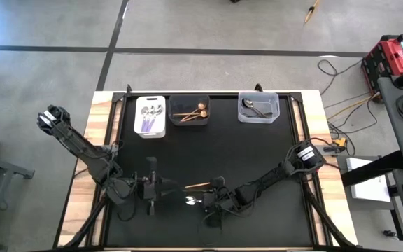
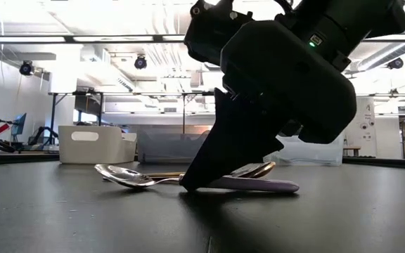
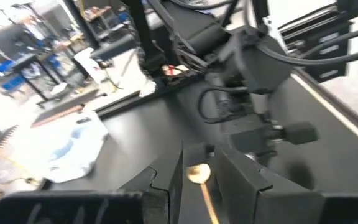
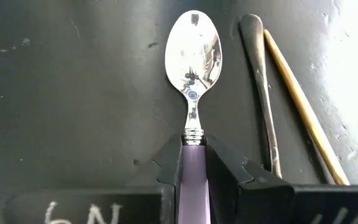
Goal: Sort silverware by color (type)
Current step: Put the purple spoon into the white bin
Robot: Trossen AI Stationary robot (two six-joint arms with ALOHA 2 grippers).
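Gripping lilac-handled spoon point(image 4: 194, 56) in right gripper point(image 4: 193, 163) on black mat; left gripper point(image 3: 197, 177) nearby, jaws to the left of gold spoon point(image 3: 198, 175).

on the right gripper point(image 4: 193, 165), in its own wrist view, you can read white handwritten marks along the dark body below the fingers: "6n" or something close to it on one side, and a few more strokes on the other side that you can't make out. nothing else anywhere carries text you can read, not the bins, the table or the room behind.
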